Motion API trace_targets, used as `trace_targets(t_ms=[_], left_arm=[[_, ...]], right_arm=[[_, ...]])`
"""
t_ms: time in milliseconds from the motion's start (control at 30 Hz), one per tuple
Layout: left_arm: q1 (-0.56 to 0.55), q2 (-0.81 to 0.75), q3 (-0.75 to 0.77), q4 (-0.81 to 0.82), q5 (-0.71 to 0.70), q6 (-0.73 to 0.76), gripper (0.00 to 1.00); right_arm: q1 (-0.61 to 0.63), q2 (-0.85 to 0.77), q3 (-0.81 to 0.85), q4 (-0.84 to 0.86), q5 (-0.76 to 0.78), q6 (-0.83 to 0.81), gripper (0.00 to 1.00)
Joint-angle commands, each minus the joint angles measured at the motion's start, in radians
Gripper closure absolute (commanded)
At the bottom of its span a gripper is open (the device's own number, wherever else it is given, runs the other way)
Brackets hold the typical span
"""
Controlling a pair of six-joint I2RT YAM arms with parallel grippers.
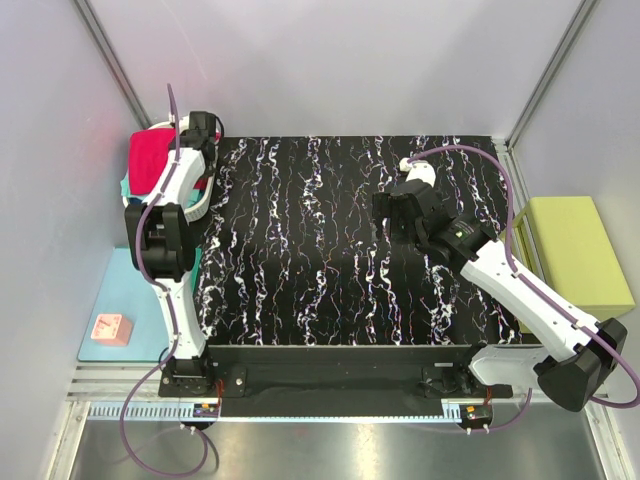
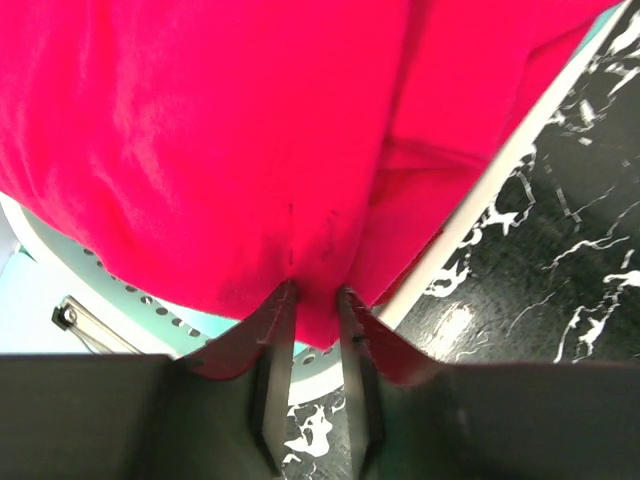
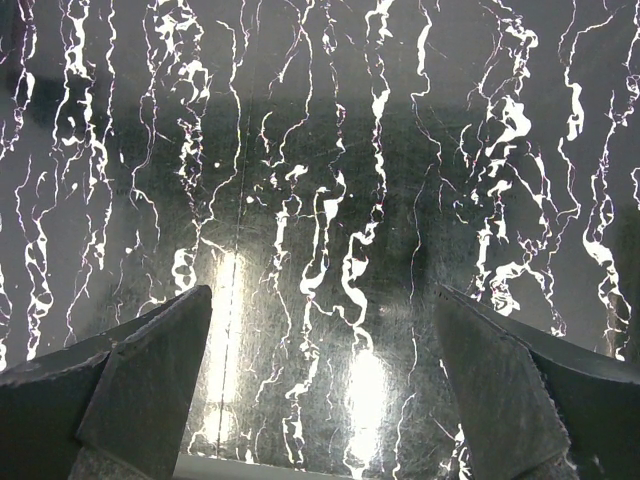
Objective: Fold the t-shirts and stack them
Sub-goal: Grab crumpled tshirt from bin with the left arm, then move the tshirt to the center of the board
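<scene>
The marbled table (image 1: 300, 250) lies open across its middle. At the far-left corner a basket (image 1: 196, 206) heaped with a red shirt (image 1: 150, 160) blocks passage. The right arm (image 1: 520, 290) crosses the right side, with a yellow-green block (image 1: 578, 250) beyond that edge.

The top camera looked down on the marbled table (image 1: 330, 250). One wrist camera hugged the red t-shirt (image 2: 200, 130), the other that table.

Brightly and evenly lit from above, with two white glare patches on the glossy black tabletop (image 3: 320, 180) between the right gripper's (image 3: 322, 300) jaws, dark shadow on the crimson t-shirt (image 2: 200, 130) just above the left gripper's (image 2: 318, 290) jaws, and soft focus nearest both lenses.
</scene>
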Motion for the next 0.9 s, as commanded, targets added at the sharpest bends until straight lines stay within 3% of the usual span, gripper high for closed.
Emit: trace_targets(t_ms=[0, 200, 300, 500, 667, 867], left_arm=[[0.009, -0.058, -0.022, 0.015, 0.007, -0.009, 0.79], [0.002, -0.119, -0.048, 0.017, 0.043, -0.007, 1.00], [-0.044, -0.179, -0.061, 0.024, 0.040, 0.012, 1.00], [-0.239, -0.312, -0.057, 0.032, -0.044, 0.066, 1.00], [-0.388, -0.414, -0.071, 0.014, -0.026, 0.043, 1.00], [-0.566, -0.526, -0.233, 0.004, -0.032, -0.024, 1.00]], right_arm=[[-0.003, -0.011, 0.009, 0.026, -0.003, 0.020, 0.00], [-0.003, -0.026, -0.008, 0.027, -0.015, 0.042, 0.00], [-0.003, -0.029, -0.022, 0.041, -0.026, 0.051, 0.00], [-0.003, -0.017, -0.015, 0.061, -0.049, 0.056, 0.00], [-0.005, -0.024, 0.009, 0.066, -0.029, 0.043, 0.00], [-0.003, -0.043, 0.047, 0.046, 0.000, 0.031, 0.00]])
